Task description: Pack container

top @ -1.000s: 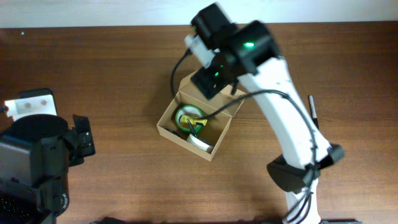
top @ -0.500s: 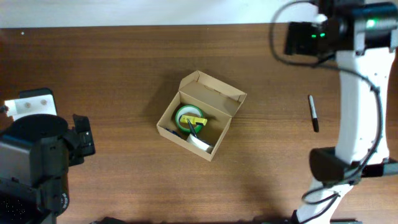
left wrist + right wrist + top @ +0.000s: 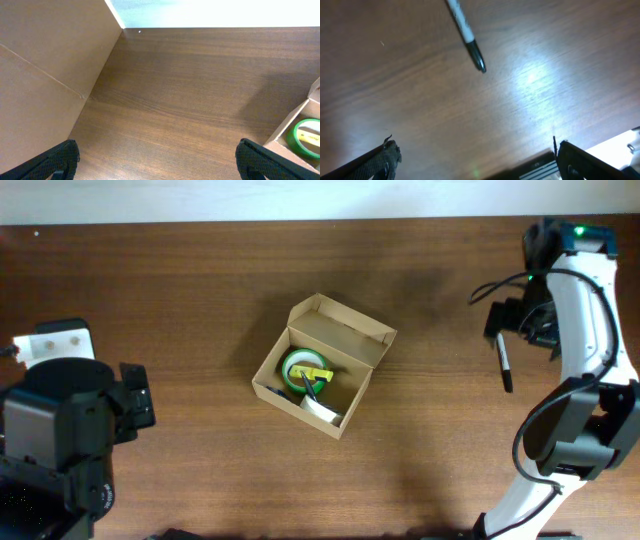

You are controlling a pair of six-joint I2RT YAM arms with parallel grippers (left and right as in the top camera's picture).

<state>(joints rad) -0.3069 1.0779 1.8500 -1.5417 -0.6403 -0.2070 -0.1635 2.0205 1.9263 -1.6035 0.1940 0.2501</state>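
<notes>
The container [image 3: 272,386], a small tan cardboard box, stands open mid-table with its flap lid [image 3: 345,332] raised at the back. Inside lie a green tape roll [image 3: 300,367], a yellow item and a white item. The box's corner with the green roll shows at the right edge of the left wrist view [image 3: 300,142]. My right gripper [image 3: 512,320] is open and empty, hovering over a black-capped marker pen [image 3: 503,366], which also shows in the right wrist view [image 3: 466,34] ahead of the jaws [image 3: 480,165]. My left gripper [image 3: 135,406] is open and empty at the table's left [image 3: 162,162].
A tall tan board [image 3: 45,80] stands along the left of the left wrist view. A white fixture [image 3: 52,343] sits at the far left edge behind the left arm. The table's far edge meets a white wall.
The right arm swung away from above the box to the far right of the table and now hangs over the marker. The box and the left arm have not moved.
</notes>
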